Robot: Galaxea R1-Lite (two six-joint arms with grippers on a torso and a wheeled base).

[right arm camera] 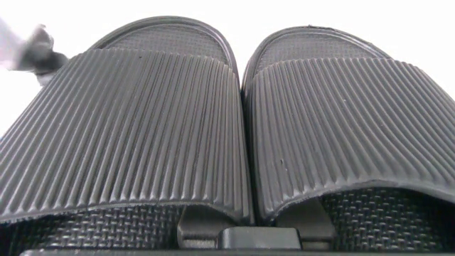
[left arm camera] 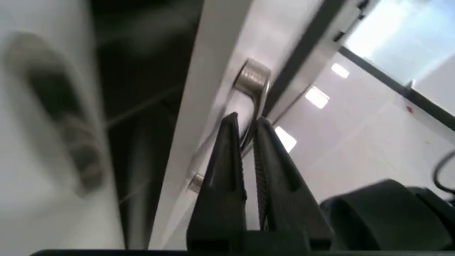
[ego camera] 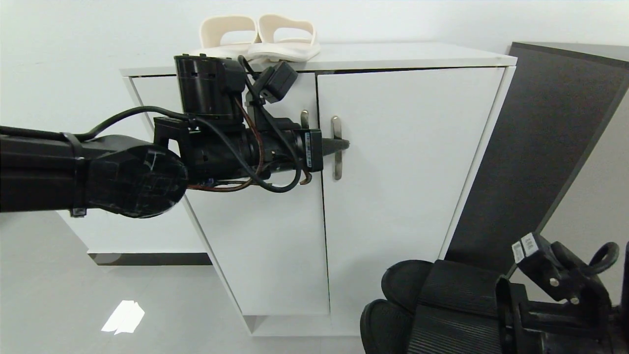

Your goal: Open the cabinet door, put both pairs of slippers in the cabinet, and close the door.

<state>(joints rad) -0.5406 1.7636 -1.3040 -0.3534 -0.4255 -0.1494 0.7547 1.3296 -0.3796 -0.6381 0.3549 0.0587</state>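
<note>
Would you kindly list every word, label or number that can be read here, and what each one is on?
No text can be read.
Label on the left gripper: print too small to read.
Two white stickers on the right wrist: too small to read.
Cabinet, white slippers, black slippers: no print seen.

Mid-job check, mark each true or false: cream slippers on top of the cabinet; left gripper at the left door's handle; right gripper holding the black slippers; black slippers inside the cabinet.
1. The cream slippers lie on top of the cabinet. True.
2. The left gripper is at the left door's handle. False: it is at the right door's handle.
3. The right gripper holds the black slippers. True.
4. The black slippers are inside the cabinet. False: they are held low in front of it.
</note>
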